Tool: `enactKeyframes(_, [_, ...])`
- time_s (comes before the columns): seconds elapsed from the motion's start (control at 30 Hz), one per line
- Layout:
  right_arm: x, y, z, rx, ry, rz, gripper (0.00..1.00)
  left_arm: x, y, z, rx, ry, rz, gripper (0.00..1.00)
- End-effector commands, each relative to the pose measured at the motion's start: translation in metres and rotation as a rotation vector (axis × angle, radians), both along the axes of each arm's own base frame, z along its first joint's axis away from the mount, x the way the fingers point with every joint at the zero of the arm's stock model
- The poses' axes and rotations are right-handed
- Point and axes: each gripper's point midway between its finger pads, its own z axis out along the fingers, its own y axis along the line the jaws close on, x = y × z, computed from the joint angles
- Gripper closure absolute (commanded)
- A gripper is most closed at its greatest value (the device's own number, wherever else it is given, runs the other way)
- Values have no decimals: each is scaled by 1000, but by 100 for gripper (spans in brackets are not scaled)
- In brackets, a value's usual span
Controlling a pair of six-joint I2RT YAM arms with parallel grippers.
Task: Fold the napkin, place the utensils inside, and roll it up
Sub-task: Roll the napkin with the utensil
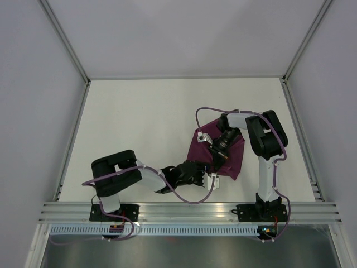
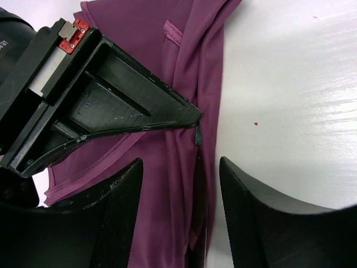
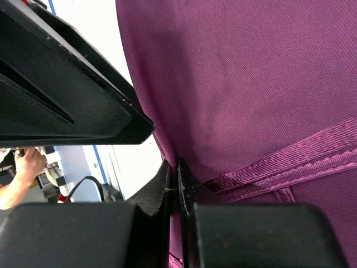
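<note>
**A:** Which step is judged to be in hand?

**B:** The fold, it would seem. The napkin (image 1: 236, 159) is seen bunched and creased rather than laid flat, on the right half of the table (image 1: 139, 123), between the two arms. No utensils are made out in any view, so the placing and the rolling are taken as not yet begun.

**A:** How are the claws set?

**B:** The right claw (image 3: 177, 172) is closed, its tips pressed together. A ridge of the napkin appears to be pinched in them, close to a stitched hem. The left claw (image 2: 179, 164) is held partly open and nothing is gripped by it.

**A:** And where is the cloth found relative to the left claw?

**B:** Directly under it. A gathered pleat is straddled by its fingers (image 2: 120, 215), with bare table just beside the pleat. The tip of the right claw is set on the same pleat a little farther along. From overhead, the left claw is placed at the napkin's near edge and the right claw close beside it.

**A:** What is called for next?

**B:** Probably the left jaws are to be shut squarely on the pleat, so that the edge can be drawn out and laid over. Care is needed: the two claws are crowded together, and thin, slightly shiny cloth is easily lost from a shallow pinch.
</note>
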Motion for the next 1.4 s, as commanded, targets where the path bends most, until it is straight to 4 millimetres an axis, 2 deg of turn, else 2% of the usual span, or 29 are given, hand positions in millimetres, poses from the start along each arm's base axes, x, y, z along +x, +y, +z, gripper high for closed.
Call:
enactKeyframes(0.0, [32,-19,-45,-62,-204,105,93,-1,-10,2,26,-11,-62,40])
enactKeyframes(0.17, [33,-19,-46,-64,-207,103,93,-7,-13,-3,78,15,-109,50])
enactKeyframes(0.33, [33,-19,-46,-66,-208,103,93,-11,-14,-11,117,38,-131,53])
enactKeyframes(0.5, [35,-18,-44,-66,-220,98,93,-4,-14,-21,136,59,-94,55])
enactKeyframes(0.57, [35,-18,-43,-66,-221,97,93,3,-14,-17,113,72,-51,53])
enactKeyframes(0.6, [36,-18,-43,-67,-224,97,93,5,-14,-11,93,68,-41,44])
enactKeyframes(0.67, [36,-18,-42,-69,-222,94,93,7,-14,-4,61,53,-35,36])
enactKeyframes(0.83, [37,-19,-42,-69,-223,92,93,5,-8,-10,102,70,-43,34])
enactKeyframes(0.97, [37,-18,-43,-71,-223,93,94,0,-8,-20,144,127,-57,44])
enactKeyframes(1.0, [37,-18,-43,-69,-224,93,94,0,-8,-22,156,133,-56,53])
enactKeyframes(1.07, [37,-18,-42,-71,-225,92,94,-1,-8,-28,173,145,-54,58])
enactKeyframes(1.23, [39,-18,-40,-70,-241,91,94,5,-8,-35,197,190,-25,63])
enactKeyframes(1.37, [40,-17,-37,-64,-256,91,94,6,-8,-39,225,219,-17,73])
